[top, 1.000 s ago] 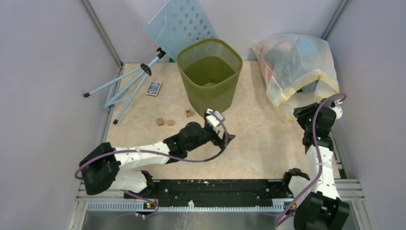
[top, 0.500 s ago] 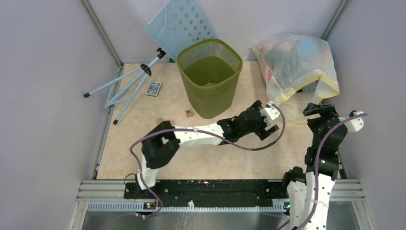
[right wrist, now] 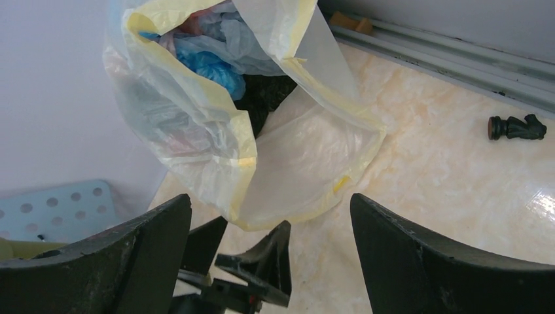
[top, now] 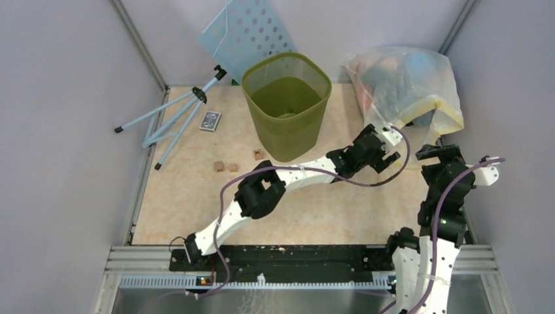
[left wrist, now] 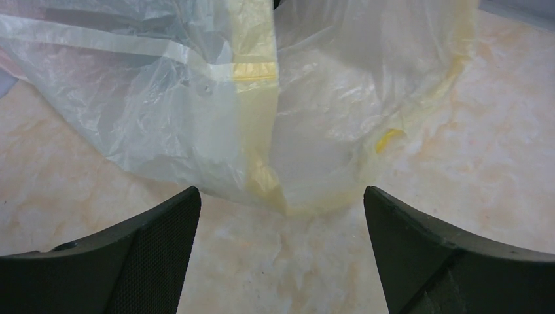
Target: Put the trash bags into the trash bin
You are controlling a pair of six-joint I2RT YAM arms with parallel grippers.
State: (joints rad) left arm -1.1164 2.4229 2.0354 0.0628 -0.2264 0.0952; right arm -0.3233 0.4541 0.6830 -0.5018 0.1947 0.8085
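Reaching for the clear bag's edge is the step now. The left gripper (left wrist: 281, 196) and the right gripper (right wrist: 269, 196) are both hanging wide open and empty by the clear bag (left wrist: 196, 118) on the desk (left wrist: 491, 131). The black bag is peeking, dark and crinkly, from its mouth, well apart from the green trash bin (top: 288, 134). Next, I think, one gripper needs to pinch the clear bag's edge.

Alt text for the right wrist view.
A clear bag with yellow trim lies on the marbled table, its mouth toward the camera, blue and dark rubbish inside. The right gripper hangs in front of it, jaws open; the left gripper, also open, sits at the bag's near edge.
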